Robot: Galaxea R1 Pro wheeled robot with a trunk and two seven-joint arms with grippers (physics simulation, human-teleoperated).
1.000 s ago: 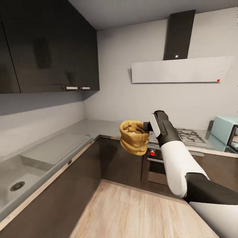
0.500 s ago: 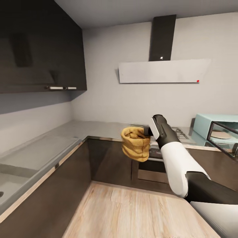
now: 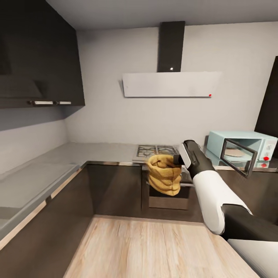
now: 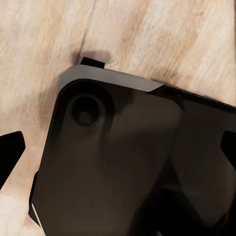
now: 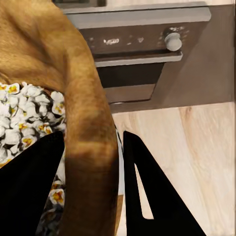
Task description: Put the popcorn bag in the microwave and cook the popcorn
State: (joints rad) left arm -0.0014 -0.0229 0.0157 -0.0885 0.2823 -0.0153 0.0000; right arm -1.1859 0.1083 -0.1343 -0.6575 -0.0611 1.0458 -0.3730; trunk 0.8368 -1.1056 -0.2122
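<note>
My right gripper (image 3: pixel 175 159) is shut on the rim of the tan popcorn bag (image 3: pixel 164 173) and holds it in the air in front of the oven. In the right wrist view the bag's wall (image 5: pixel 73 98) sits pinched between the black fingers (image 5: pixel 147 187) of that gripper (image 5: pixel 93 142), with white and yellow popcorn (image 5: pixel 24 118) inside. The mint-blue microwave (image 3: pixel 247 141) stands on the grey countertop (image 3: pixel 104 150) at the right, its glass door (image 3: pixel 239 156) swung open. My left gripper (image 4: pixel 118 152) is open, hanging over my dark base and the wood floor.
The gas hob (image 3: pixel 156 150) and the dark oven (image 3: pixel 168 195) lie straight behind the bag, under the white hood (image 3: pixel 170 83). Dark lower cabinets (image 3: pixel 58 216) run along the left. Pale plank floor (image 3: pixel 154 247) lies open ahead. A tall dark unit (image 3: pixel 268 104) stands right of the microwave.
The whole view has swung right, bringing the microwave fully into sight and dropping the sink out on the left. The bag stays in my right gripper.
</note>
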